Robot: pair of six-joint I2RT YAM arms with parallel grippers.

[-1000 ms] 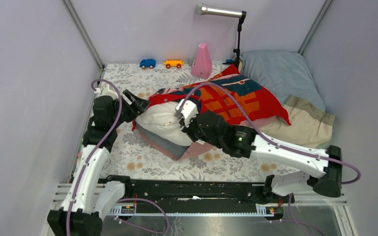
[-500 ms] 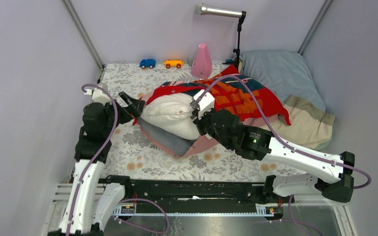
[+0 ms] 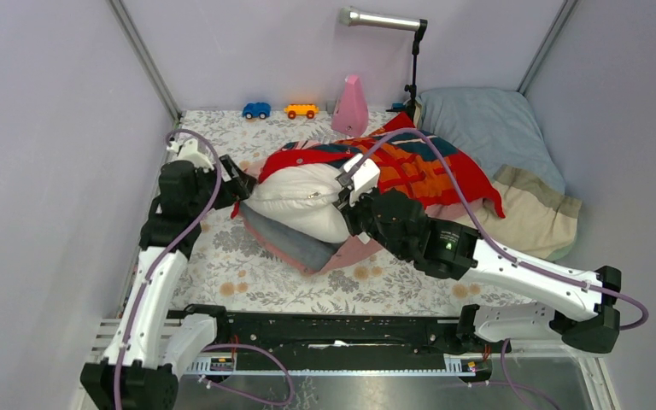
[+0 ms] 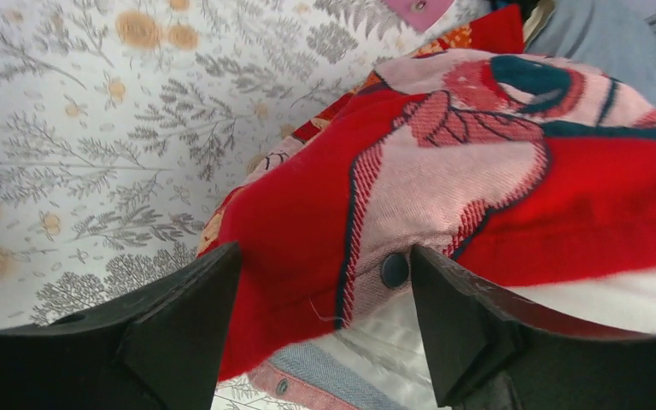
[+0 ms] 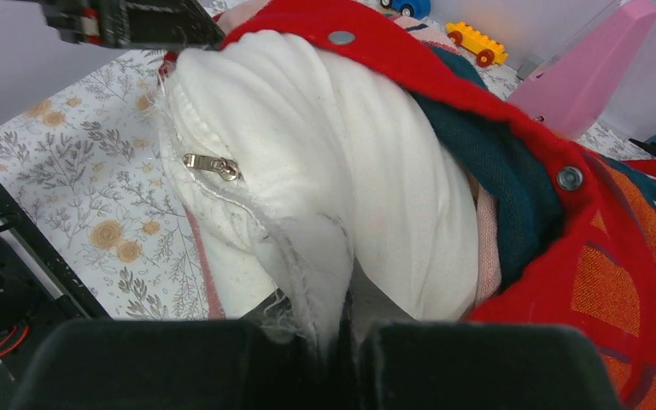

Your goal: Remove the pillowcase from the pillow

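Now the right gripper is clamped on a pinch of pillow, likely anchoring it mid-mat. The left gripper gapes around the pillowcase hem, holding nothing, seemingly lined up to peel it back.

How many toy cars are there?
2: a blue toy car and an orange toy car, side by side along the back wall. Others may be hidden behind the pillowcase.
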